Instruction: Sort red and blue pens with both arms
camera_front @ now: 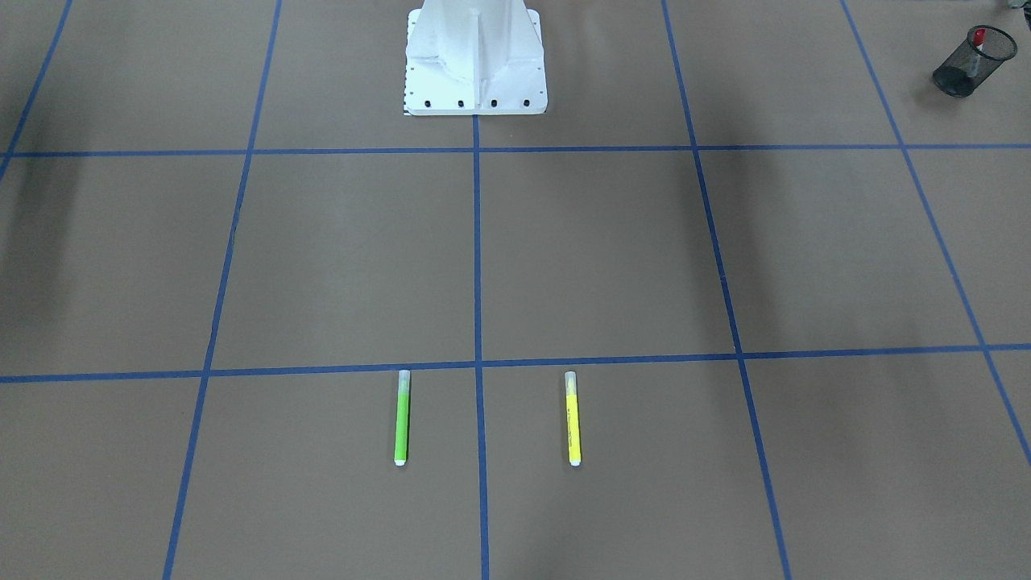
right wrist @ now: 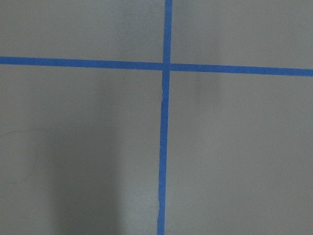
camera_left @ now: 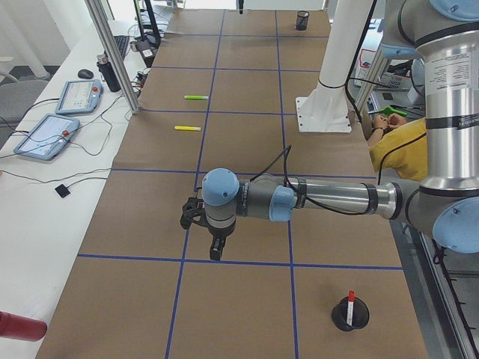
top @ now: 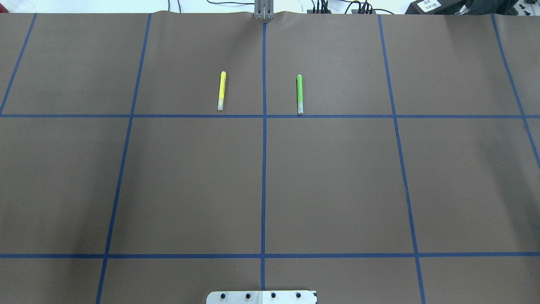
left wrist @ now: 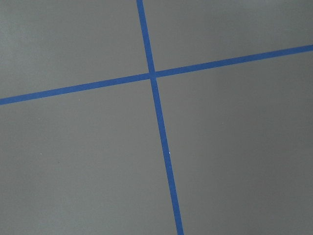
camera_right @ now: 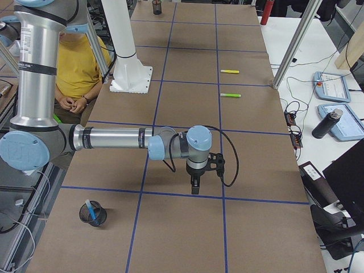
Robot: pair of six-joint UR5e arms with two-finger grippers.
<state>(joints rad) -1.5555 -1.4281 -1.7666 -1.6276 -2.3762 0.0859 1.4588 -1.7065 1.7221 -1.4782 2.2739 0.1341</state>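
Red pen (camera_left: 349, 302) stands cap-up in the left mesh cup (camera_left: 350, 315), at the surface (top: 190, 181) corner on the robot's left. Blue pen (camera_right: 89, 206) leans inside the right mesh cup (camera_right: 92, 214), at the corner on the robot's right. One colour per cup and one cup per arm's side, so my read is the sort is done or nearly so.

Left arm (camera_left: 329, 200) reaches out level over bare surface, with the left tool (camera_left: 215, 256) pointing straight down and nothing visibly in it. Right arm (camera_right: 114, 138) mirrors that, right tool (camera_right: 195, 189) also pointing down. Both tools show only in the side views, so I can't tell whether the fingers are apart or together. Both wrist cameras see only a blue tape crossing (left wrist: 152, 75), no pen.

Green marker (top: 299, 93) and yellow marker (top: 221, 90) lie parallel, one either side of the centre tape line, well apart from both cups. They look like distractors, not part of this job.

Count:
- 1 red pen
- 1 blue pen
- 2 cups
- 1 green marker
- 1 yellow marker
- 2 arms
- 1 white pedestal (camera_front: 475, 60)

A person in a yellow shirt (camera_right: 77, 68) sits behind the robot.
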